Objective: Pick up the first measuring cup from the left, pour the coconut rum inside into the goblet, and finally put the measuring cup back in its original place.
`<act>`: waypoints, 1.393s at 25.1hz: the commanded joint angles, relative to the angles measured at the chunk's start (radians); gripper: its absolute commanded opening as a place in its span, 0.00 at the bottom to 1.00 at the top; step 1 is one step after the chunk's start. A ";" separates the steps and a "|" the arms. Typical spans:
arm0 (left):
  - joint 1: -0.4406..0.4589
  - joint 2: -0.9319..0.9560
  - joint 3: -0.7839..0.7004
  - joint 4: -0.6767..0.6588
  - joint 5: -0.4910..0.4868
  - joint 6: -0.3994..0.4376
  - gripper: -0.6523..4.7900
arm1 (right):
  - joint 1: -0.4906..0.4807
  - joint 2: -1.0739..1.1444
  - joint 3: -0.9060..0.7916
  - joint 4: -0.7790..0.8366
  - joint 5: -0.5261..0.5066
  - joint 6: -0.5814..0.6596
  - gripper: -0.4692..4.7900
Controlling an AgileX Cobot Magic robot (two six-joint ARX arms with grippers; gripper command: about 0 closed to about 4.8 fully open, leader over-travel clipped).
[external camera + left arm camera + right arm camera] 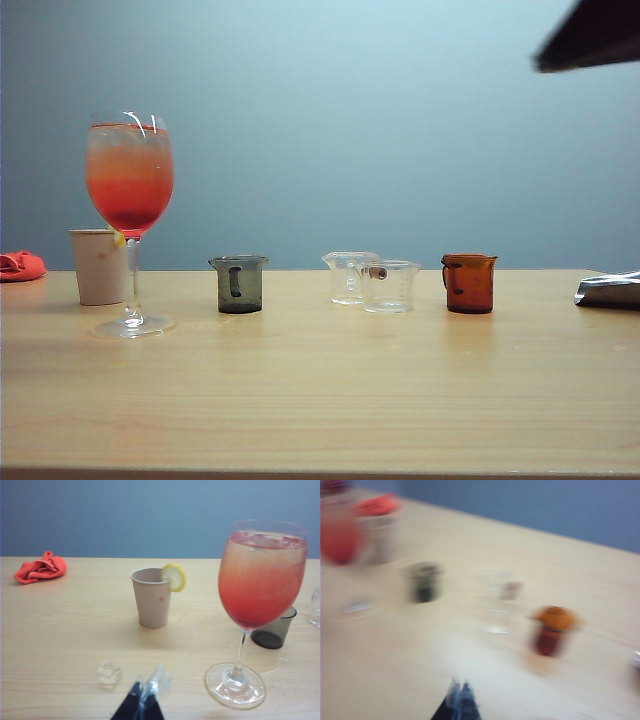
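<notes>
Wood table [320, 400]: left pincer [145, 692] clenched, raised; right pincer [460, 687] clenched, empty, raised.

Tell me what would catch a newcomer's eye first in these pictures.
The tall goblet of red-orange drink at the table's left stands out first, with a paper cup just behind it. Right of it sits the dark measuring cup, then two clear cups and an amber cup. The left gripper and right gripper are both shut and hold nothing.
</notes>
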 commanded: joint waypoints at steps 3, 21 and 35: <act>0.000 0.000 0.002 0.009 0.004 0.000 0.11 | -0.240 -0.251 -0.179 0.148 0.032 -0.002 0.09; -0.001 0.000 0.002 0.006 0.004 0.000 0.11 | -0.574 -0.534 -0.383 0.095 -0.154 -0.002 0.09; 0.000 0.000 0.002 0.006 0.004 0.000 0.11 | -0.574 -0.534 -0.383 0.082 -0.154 -0.002 0.09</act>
